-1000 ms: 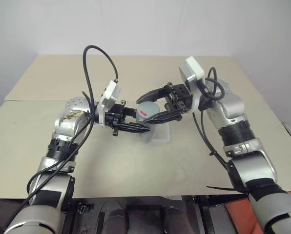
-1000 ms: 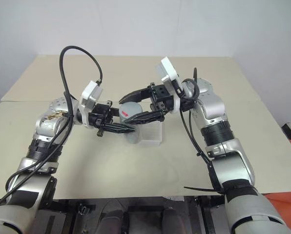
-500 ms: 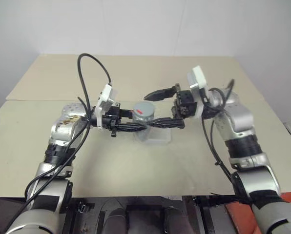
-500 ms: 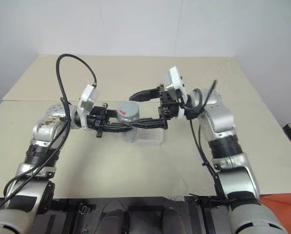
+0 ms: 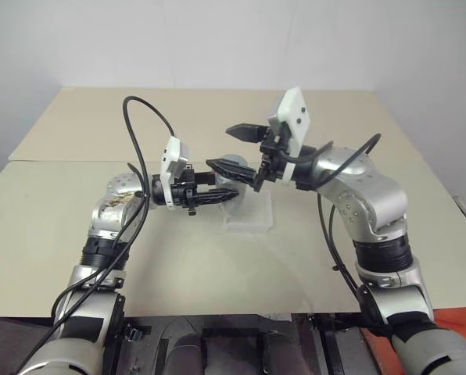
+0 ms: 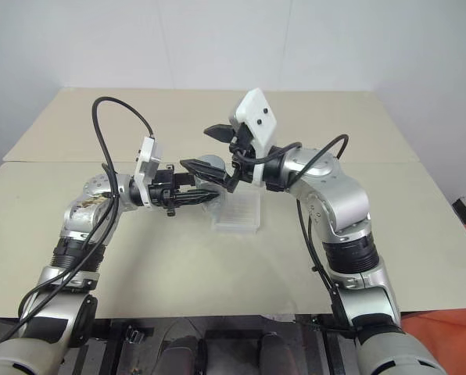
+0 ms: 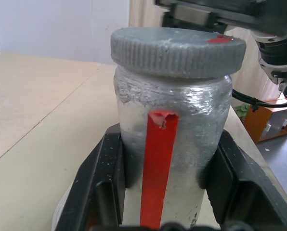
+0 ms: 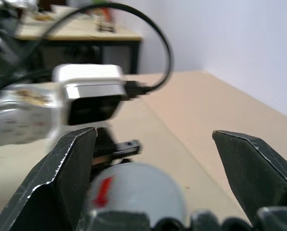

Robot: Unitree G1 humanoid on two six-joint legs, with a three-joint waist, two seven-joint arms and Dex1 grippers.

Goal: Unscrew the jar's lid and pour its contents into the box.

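**Jar clamped in left gripper, lid on; right gripper spread above it**

Head views: the left gripper (image 5: 217, 195) is clamped on the jar (image 6: 209, 173), held above the table (image 5: 77, 226) beside the box (image 5: 249, 219). The box rests on the table, just right of the jar. The right gripper (image 5: 237, 148) is over the jar, jaws wide apart, holding nothing.

Left wrist view: black fingers (image 7: 102, 183) press both sides of the jar; the lid (image 7: 177, 50) sits on top, red mark near its rim.

Right wrist view: fingers (image 8: 66, 168) straddle the lid without touching it.
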